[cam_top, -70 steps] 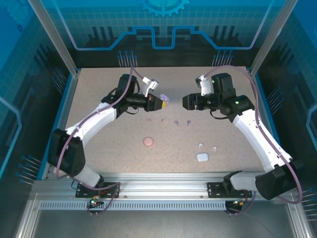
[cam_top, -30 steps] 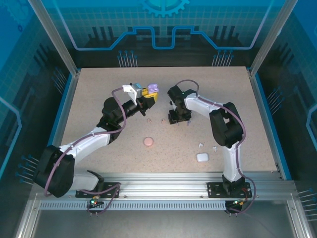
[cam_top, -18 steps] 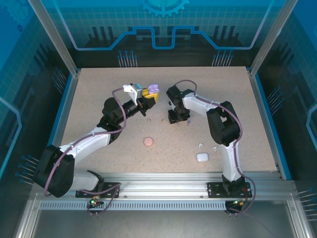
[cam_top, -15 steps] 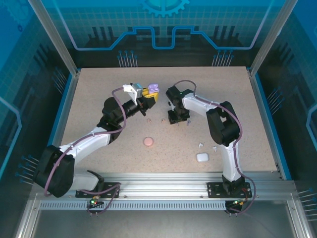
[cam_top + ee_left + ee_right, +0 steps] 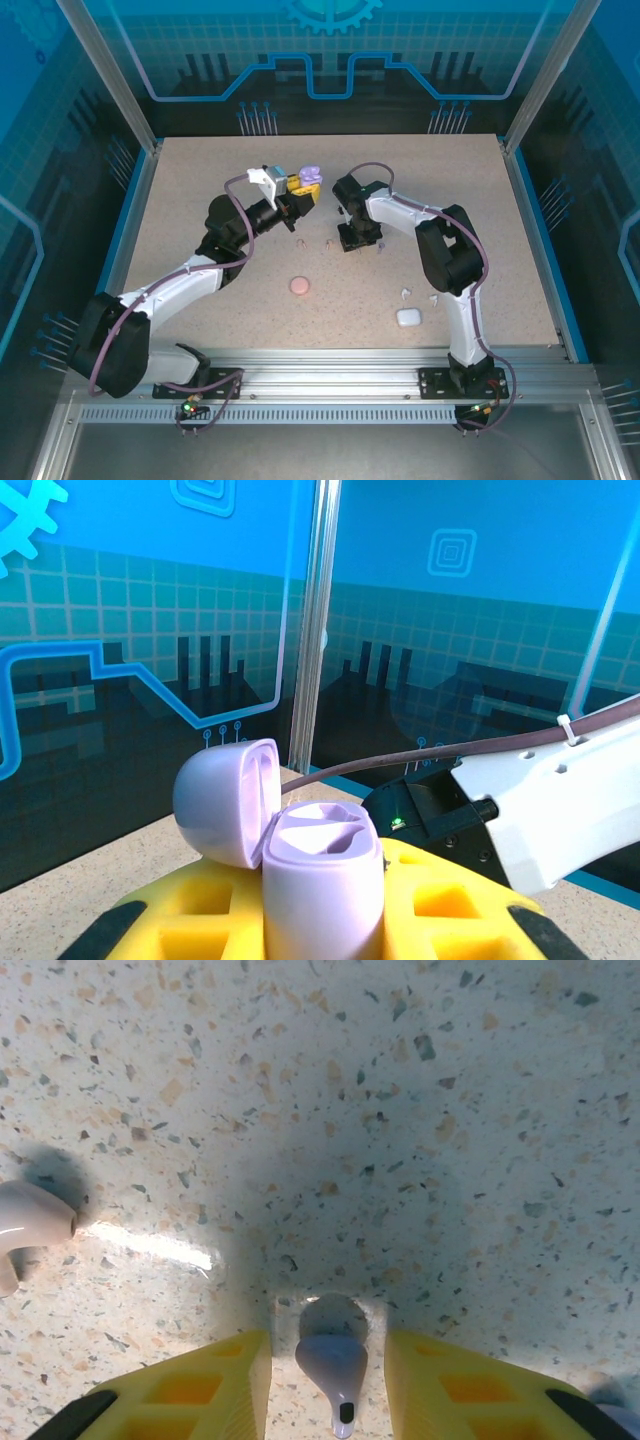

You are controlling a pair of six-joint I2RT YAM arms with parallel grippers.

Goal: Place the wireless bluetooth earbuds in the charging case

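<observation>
Okay, table [image 5: 190, 210] was mostly bare, with rails off at the frame edges and plenty of room mid-frame. My left gripper [image 5: 298, 192] was clenched on the purple case [image 5: 322, 875], held up off the table at upper centre with its lid open; both wells looked empty. My right gripper [image 5: 357, 238] was down on the table just right of it, jaws apart, straddling a purple earbud [image 5: 333, 1358] with gaps both sides, so no grip yet. Pink case [image 5: 299, 285] and white case [image 5: 408, 317] sat lower in frame. Judged nothing seated, every earbud left. Pink earbud [image 5: 30, 1222] lay near, at the wrist view's left edge; little room that side.
</observation>
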